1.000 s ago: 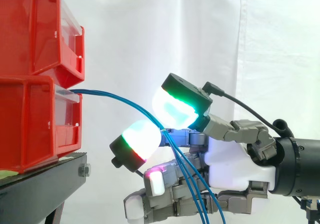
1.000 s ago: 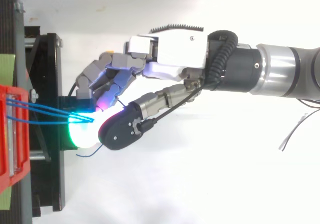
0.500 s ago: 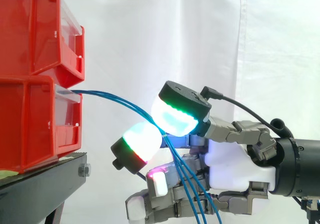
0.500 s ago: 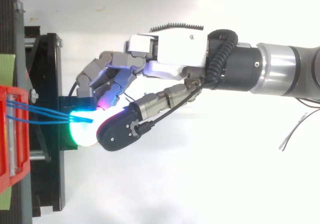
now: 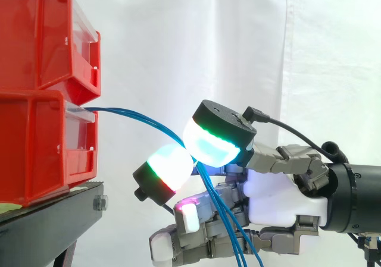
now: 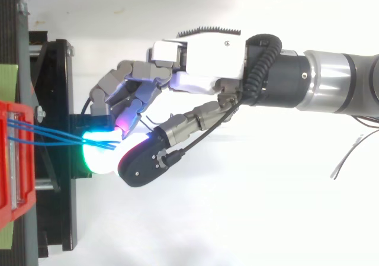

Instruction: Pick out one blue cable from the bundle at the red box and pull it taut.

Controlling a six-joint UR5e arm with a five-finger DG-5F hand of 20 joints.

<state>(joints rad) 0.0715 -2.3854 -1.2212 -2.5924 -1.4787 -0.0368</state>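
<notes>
Side view, as seen from beside the rig: two red bins stand stacked at the left, the upper bin [image 5: 41, 35] resting on the lower bin [image 5: 36, 148], both on a black stand [image 5: 53, 219] before a white curtain [image 5: 208, 41]. The blue cables [image 5: 134, 115] leave the front lip of the lower bin as a small bundle and arc rightward and downward in a loose curve. They converge between two glowing fingertips [image 5: 215, 141] of the hand [image 5: 280, 195], which enters from the right. The upper pad glows cyan with a green rim; the lower pad [image 5: 169, 167] glows white with a red and green band. These two pads are pressed together on the cables, pinching them at the point where the strands meet; how many strands lie inside the pinch cannot be told. Below the pinch, several strands hang down across the curled lower fingers, one of which shows a magenta glow.

Top view: the hand [image 6: 201, 64] reaches leftward toward the stand, and the cables [image 6: 53, 137] run from the red bins as separate lines that draw together at the green-lit pads, apart from the bins
</notes>
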